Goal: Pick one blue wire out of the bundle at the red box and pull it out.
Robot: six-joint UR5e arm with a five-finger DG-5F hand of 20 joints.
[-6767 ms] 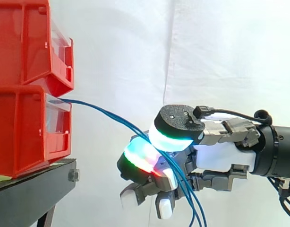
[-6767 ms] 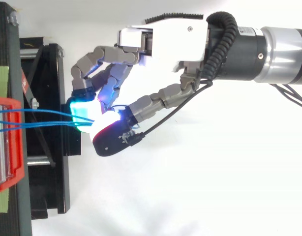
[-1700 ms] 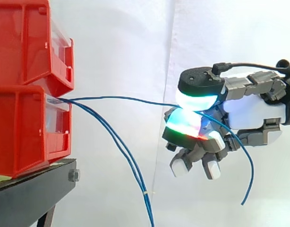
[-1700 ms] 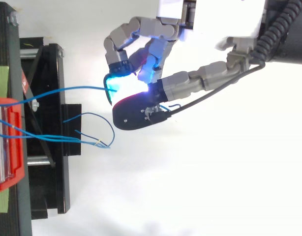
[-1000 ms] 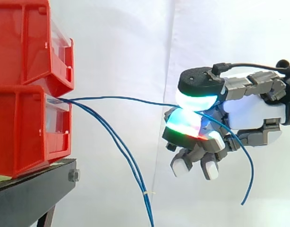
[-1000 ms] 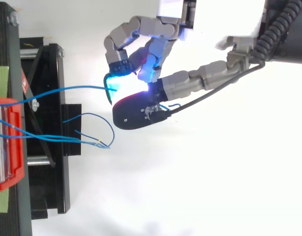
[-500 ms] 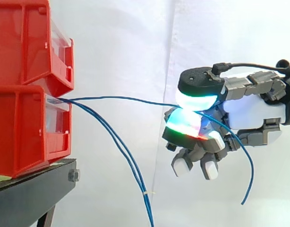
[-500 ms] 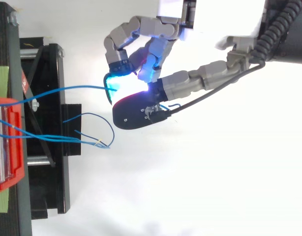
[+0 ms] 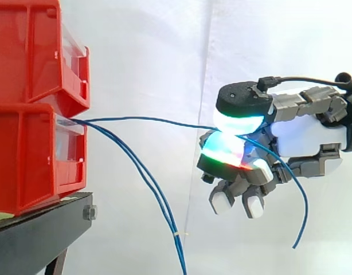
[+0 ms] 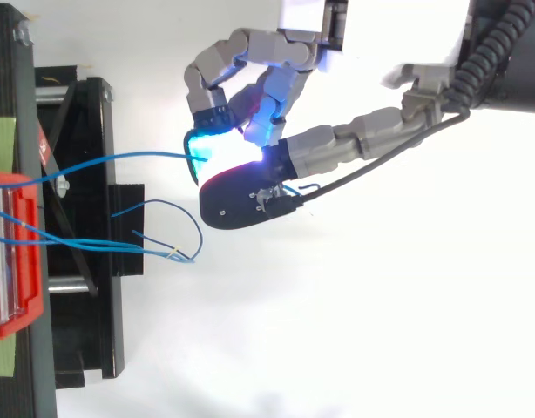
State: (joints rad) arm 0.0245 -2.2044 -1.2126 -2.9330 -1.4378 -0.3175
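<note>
**A:** While the fingers (image 9: 225,153) are pinched on that one blue wire (image 9: 153,120), where does it sit relative to the red box (image 9: 27,154)?

**B:** It leaves the box's clear front lip and runs almost level, with a slight arc, out to the hand (image 9: 290,140), which hangs well clear of the box at about the height of its lip. The thumb pad and a finger pad squeeze it between them. Its free tail droops on the side of the hand away from the box. The far end is inside the box, so I'd say the pull is not yet finished.

**A:** And the rest of the bundle (image 9: 147,183)?

**B:** It comes out at the same lip and sags steeply down in front of the box, apart from the held wire except right at the lip.

**A:** So what could spoil it?

**B:** Two things, I think. The wire is thin and smooth, so a hard tug may slide it through the pads, and the hand would come away from the box with nothing. Or, since all the wires crowd together at the lip, friction or a tangle there may drag a neighbour out too.
</note>
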